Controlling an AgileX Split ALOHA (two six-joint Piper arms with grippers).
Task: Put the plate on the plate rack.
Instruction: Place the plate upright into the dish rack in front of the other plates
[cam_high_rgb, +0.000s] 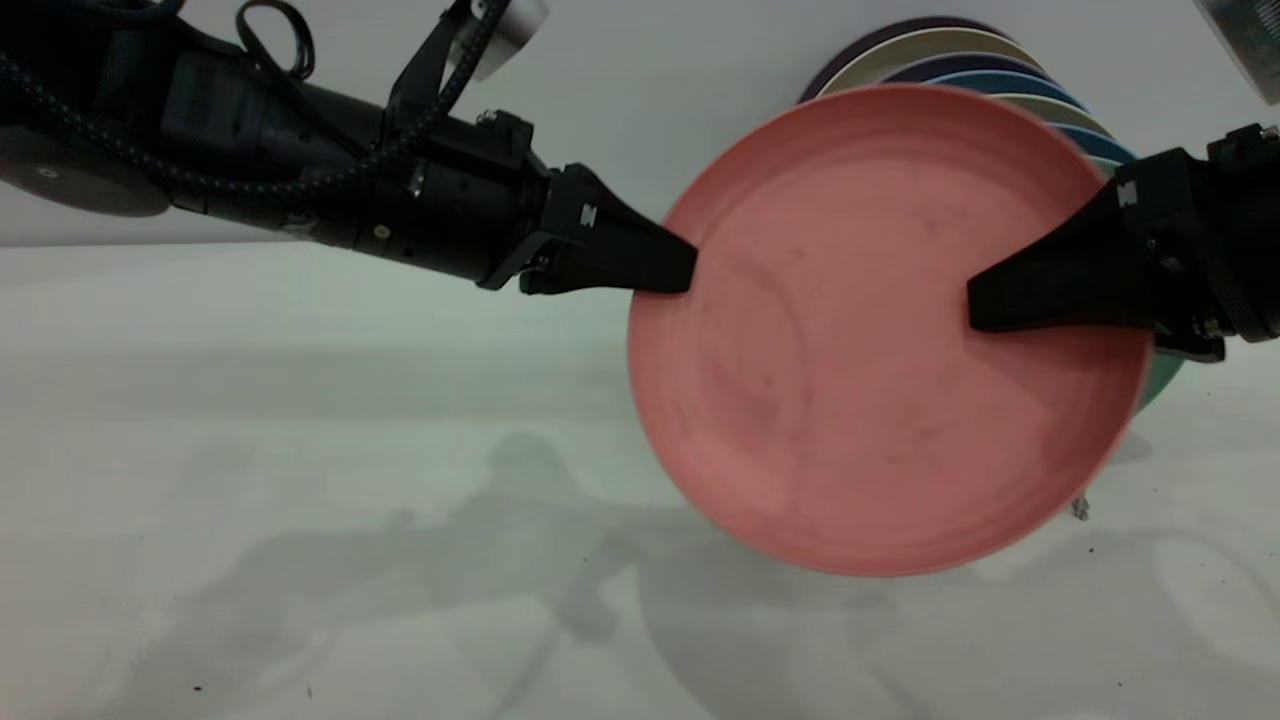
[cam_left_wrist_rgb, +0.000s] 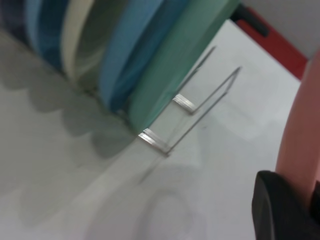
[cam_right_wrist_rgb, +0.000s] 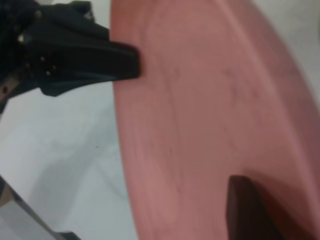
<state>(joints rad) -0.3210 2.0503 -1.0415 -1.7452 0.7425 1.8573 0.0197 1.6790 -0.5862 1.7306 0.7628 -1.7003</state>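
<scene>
The salmon-pink plate (cam_high_rgb: 860, 340) is held upright in the air, its face toward the exterior camera. My left gripper (cam_high_rgb: 682, 268) is shut on its left rim. My right gripper (cam_high_rgb: 985, 300) is shut on its right rim. The left wrist view shows the plate's edge (cam_left_wrist_rgb: 300, 125) clamped beside my finger (cam_left_wrist_rgb: 277, 207). The right wrist view shows the plate's face (cam_right_wrist_rgb: 210, 110) with one of my own fingers (cam_right_wrist_rgb: 245, 205) on it and the left gripper (cam_right_wrist_rgb: 131, 62) at the far rim. The silver wire plate rack (cam_left_wrist_rgb: 210, 95) stands behind the plate, with free upright loops at its near end.
Several plates stand in the rack behind the pink one, among them a mint-green plate (cam_left_wrist_rgb: 185, 55) nearest and blue plates (cam_left_wrist_rgb: 130, 45) and cream ones farther back. Their rims show in the exterior view (cam_high_rgb: 960, 60). The white table (cam_high_rgb: 300, 450) lies below.
</scene>
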